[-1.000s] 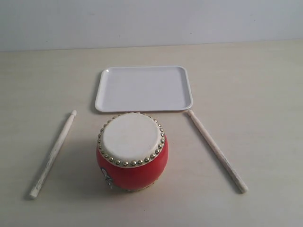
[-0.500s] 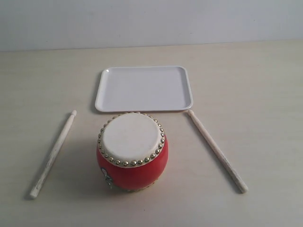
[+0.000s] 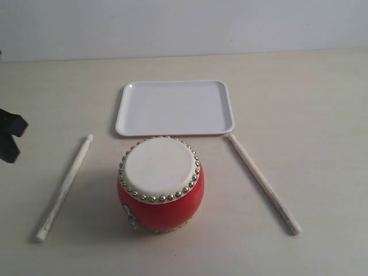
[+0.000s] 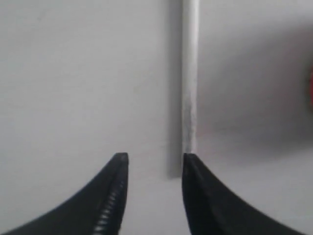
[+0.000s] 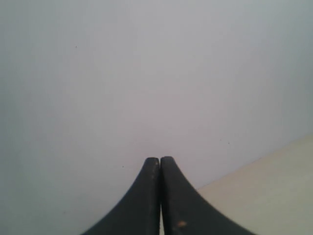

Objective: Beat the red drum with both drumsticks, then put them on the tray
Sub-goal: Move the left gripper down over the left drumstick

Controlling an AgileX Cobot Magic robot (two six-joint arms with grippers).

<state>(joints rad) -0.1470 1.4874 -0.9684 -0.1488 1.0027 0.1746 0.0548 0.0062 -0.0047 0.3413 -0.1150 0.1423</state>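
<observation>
One beige table (image 3: 322, 115), grey wall (image 3: 172, 29) behind | we log red drum (image 3: 161, 190), cream skin, gold studs | pale drumsticks (image 3: 63, 187) flanking | left gripper (image 4: 154, 159) parted, right gripper (image 5: 160, 159) closed

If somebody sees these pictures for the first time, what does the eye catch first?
The glossy red drum, its cream top ringed by gold studs, stands in the middle of the table. The white tray lies just beyond it, and the left drumstick and the right drumstick lie flat on either side.
</observation>
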